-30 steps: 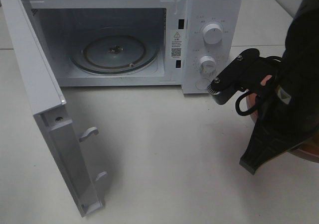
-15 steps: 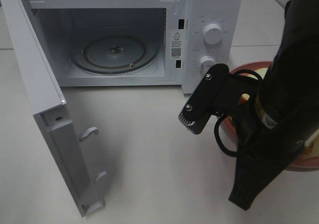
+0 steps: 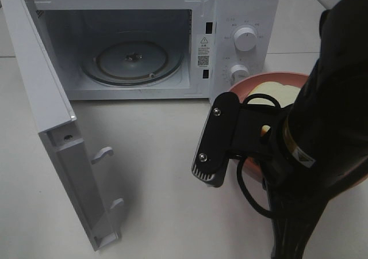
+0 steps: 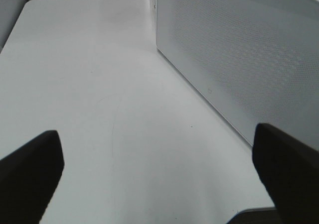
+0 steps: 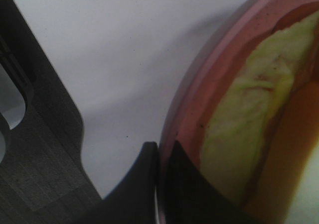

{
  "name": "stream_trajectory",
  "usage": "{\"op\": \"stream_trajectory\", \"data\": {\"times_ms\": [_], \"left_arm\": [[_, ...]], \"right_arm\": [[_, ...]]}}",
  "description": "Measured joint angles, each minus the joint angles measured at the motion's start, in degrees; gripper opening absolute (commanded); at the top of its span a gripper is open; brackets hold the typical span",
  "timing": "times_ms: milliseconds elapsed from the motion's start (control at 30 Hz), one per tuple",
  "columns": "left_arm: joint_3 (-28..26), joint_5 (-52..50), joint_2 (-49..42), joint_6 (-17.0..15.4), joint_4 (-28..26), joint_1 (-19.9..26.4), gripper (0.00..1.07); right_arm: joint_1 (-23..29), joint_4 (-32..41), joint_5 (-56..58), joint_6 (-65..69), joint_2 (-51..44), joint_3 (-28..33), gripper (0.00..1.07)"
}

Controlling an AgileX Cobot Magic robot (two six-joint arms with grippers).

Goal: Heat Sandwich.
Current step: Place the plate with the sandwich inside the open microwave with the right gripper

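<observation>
The sandwich [image 3: 275, 92], pale yellow-green on tan bread, lies on a round pink plate [image 3: 247, 85] just right of the microwave's front. My right arm [image 3: 322, 126] covers most of the plate. In the right wrist view my right gripper [image 5: 160, 184] is shut on the plate's rim [image 5: 199, 104], with the sandwich [image 5: 249, 109] right beside the fingers. The microwave [image 3: 244, 11] stands with its door [image 3: 46, 109] swung wide open and its glass turntable [image 3: 132, 57] bare. My left gripper [image 4: 159, 179] is open over bare table, holding nothing.
The open door juts out toward the front at the left. The microwave's two knobs [image 3: 246, 39] face the plate. In the left wrist view a perforated white panel [image 4: 239, 59] stands close beside my left gripper.
My right arm has swung left and toward the front with the plate in its grip. More of the plate and sandwich now shows beside the microwave's knobs. The left gripper stays open.
</observation>
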Motion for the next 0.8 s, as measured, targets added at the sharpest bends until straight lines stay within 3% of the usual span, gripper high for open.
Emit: {"op": "stream_trajectory", "data": {"times_ms": [567, 800], "left_arm": [[0.0, 0.0, 0.0, 0.0, 0.0, 0.0, 0.98], [0.0, 0.0, 0.0, 0.0, 0.0, 0.0, 0.98]], "right_arm": [[0.0, 0.17, -6.3, -20.4, 0.0, 0.0, 0.0], [0.0, 4.47, -6.76, -31.57, 0.0, 0.0, 0.01]]}}
